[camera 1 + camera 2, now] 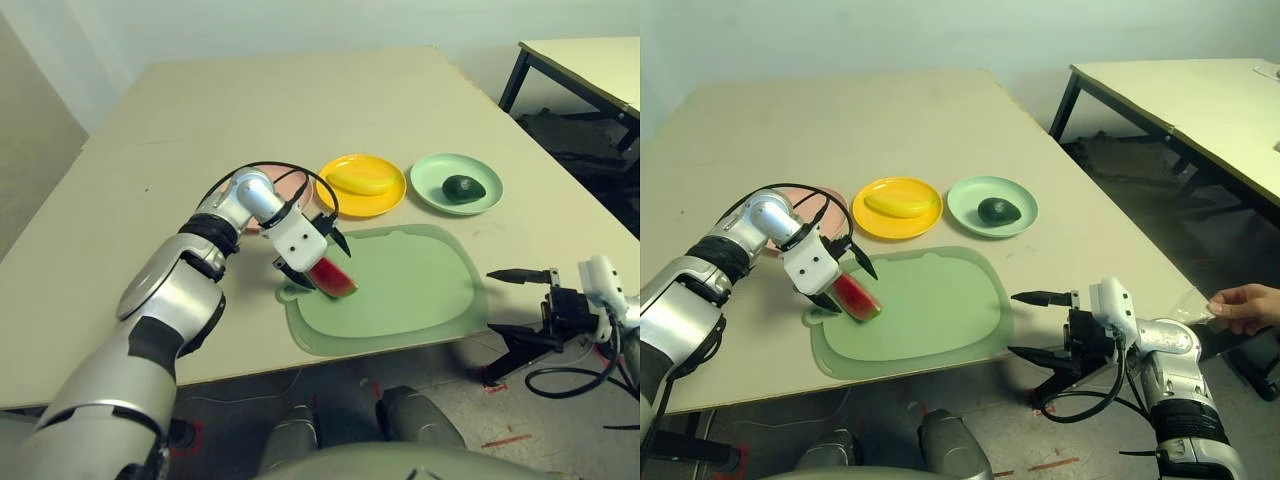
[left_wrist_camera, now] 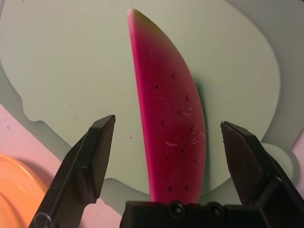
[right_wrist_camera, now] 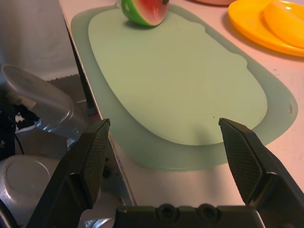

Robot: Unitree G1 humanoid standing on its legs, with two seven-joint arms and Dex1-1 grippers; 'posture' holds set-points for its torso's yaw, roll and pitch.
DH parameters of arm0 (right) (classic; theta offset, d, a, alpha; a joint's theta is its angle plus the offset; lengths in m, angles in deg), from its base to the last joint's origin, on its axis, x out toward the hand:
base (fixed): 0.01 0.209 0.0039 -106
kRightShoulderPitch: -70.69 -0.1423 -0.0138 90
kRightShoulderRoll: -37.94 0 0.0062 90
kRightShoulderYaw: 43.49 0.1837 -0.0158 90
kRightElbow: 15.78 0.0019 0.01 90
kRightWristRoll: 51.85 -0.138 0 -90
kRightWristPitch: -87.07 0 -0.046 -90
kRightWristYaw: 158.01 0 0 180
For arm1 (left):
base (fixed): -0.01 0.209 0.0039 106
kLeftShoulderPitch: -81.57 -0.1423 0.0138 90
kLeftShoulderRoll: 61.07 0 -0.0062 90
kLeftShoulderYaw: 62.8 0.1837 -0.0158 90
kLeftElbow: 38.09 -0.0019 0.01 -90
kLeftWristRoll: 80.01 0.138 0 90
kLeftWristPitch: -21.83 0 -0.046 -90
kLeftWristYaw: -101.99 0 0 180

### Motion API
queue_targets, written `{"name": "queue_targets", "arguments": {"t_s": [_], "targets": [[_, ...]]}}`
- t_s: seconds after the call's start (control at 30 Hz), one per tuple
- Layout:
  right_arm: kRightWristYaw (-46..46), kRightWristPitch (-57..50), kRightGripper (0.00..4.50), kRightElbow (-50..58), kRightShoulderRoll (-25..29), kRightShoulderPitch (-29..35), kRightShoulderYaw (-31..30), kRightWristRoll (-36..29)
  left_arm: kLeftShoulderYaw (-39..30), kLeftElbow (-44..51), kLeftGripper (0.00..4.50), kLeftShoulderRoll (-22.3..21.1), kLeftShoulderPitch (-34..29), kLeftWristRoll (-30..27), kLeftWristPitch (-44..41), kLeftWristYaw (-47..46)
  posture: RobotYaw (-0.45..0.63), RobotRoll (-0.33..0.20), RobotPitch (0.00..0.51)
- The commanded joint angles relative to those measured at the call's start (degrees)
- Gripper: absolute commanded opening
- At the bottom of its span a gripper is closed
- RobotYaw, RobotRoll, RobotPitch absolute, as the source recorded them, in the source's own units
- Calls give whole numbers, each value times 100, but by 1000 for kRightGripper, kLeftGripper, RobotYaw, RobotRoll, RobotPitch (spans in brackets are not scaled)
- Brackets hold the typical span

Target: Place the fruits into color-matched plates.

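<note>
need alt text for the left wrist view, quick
A red watermelon wedge with dark seeds lies on the pale green mat, between the two open black fingers of the left end effector, which do not touch it. An edge of the yellow plate shows beside the mat.

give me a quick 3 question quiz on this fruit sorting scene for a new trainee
1. True or false: the banana already lies in the yellow plate.
2. Which fruit still lies on the green mat? A) avocado B) watermelon wedge C) banana
3. Fill in: the left gripper has its fingers open on either side of the ____.

Key
1. True.
2. B. The watermelon wedge is on the mat; the avocado sits in the mint green plate.
3. Watermelon wedge. The fingers are spread with gaps on both sides, not closed on it. The right gripper hangs open off the table's near edge.
</note>
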State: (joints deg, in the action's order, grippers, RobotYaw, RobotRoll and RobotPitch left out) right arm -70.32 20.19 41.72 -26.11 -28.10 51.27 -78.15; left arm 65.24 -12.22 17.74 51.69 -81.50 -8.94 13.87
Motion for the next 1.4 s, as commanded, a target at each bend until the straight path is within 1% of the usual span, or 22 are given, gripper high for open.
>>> {"name": "queue_targets", "arguments": {"t_s": [0.03,0.07,0.2,0.27,0.33,0.67,0.87,1.0,1.03,1.07,1.17,1.4], "targets": [[-18,101,4500,-101,118,-30,-114,95,-51,31,3883,53,-79,133,-66,62,-294,0,0],[-18,114,4500,-126,126,-43,-118,94,-31,35,3605,62,-94,128,-113,62,-294,0,0],[-18,149,4500,-151,153,-46,-145,81,20,96,2191,80,-155,126,-223,62,-295,0,0],[-18,156,4500,-118,156,-21,-158,88,43,144,1666,77,-184,104,-255,62,-295,0,0],[-18,170,4500,-106,162,5,-162,83,56,187,1574,70,-204,83,-290,62,-297,0,0],[-18,161,4500,-140,180,-9,-146,116,168,286,1569,-64,-157,-125,-457,62,-293,0,0],[-15,102,4500,-161,83,-76,-95,128,232,466,1552,-324,69,-447,-642,62,-287,0,0],[109,-140,4500,-190,-32,-158,55,-2,219,499,1540,-506,280,-634,-750,62,-281,0,0],[114,-158,4500,-188,-49,-161,60,5,206,458,1386,-536,334,-647,-763,62,-278,0,0],[119,-171,4500,-172,-67,-153,60,16,201,423,1109,-566,382,-659,-774,62,-278,0,0],[136,-208,4500,-137,-109,-142,60,33,194,342,15,-628,475,-657,-763,62,-273,0,0],[172,-273,4500,-125,-216,-232,93,63,188,202,15,-758,606,-643,-742,62,-271,0,0]]}}
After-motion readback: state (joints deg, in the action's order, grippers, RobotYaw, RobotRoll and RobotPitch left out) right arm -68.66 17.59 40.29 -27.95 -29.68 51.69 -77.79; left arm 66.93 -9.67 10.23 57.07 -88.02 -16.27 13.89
